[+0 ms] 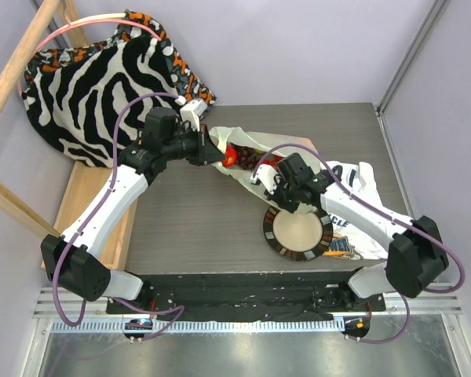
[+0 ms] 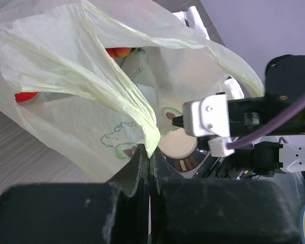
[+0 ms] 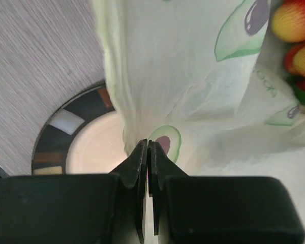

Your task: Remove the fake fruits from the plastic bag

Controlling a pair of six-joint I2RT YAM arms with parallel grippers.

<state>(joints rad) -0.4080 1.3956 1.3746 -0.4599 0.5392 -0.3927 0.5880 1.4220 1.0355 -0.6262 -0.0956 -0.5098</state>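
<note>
The plastic bag, pale green-white with avocado prints, lies mid-table between my grippers. Red fruit and dark grapes show through its mouth. My left gripper is shut on a gathered fold of the bag at its left end; red and orange fruit show inside. My right gripper is shut on the bag's film just above the plate. Yellow-red fruits show at the upper right of the right wrist view.
A round plate with a dark patterned rim lies at the near middle. A white printed T-shirt lies at the right. A zebra-striped cloth hangs over a wooden frame at the far left.
</note>
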